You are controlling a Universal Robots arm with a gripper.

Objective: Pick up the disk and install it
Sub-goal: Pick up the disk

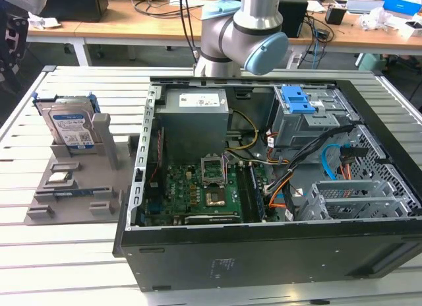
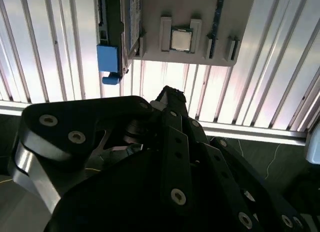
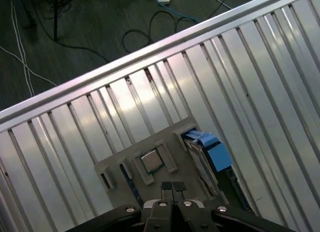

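Silver with a blue frame, the disk (image 1: 68,123) stands on edge in a slot of the grey holder (image 1: 82,174). The holder lies on the ribbed aluminium table (image 1: 66,266) at the exterior view's left, just beside the open case (image 1: 264,253). The disk is wholly outside the case and its labelled face is turned toward the camera. A small square chip (image 1: 59,178) lies flat in a recess of the same holder, near the disk but not touching it. Inside the case the motherboard (image 1: 198,187) lies exposed. A blue latch plate (image 1: 300,101) sits at the far corner toward the exterior view's right, and a grey cage (image 1: 349,200) sits at the near corner on that side. The arm (image 1: 244,32) rises behind the case. In the first wrist view the gripper (image 3: 172,187) looks down on the holder. Its fingertips (image 3: 166,186) are drawn together with nothing between them, and they are apart from both the chip (image 3: 150,161) and the disk (image 3: 209,154), which is seen edge-on beside the chip. The second wrist view shows the dark gripper body in the foreground, with the disk (image 2: 107,59) and the chip (image 2: 180,39) in the holder beyond it. The disk has not been picked up and the gripper touches nothing.
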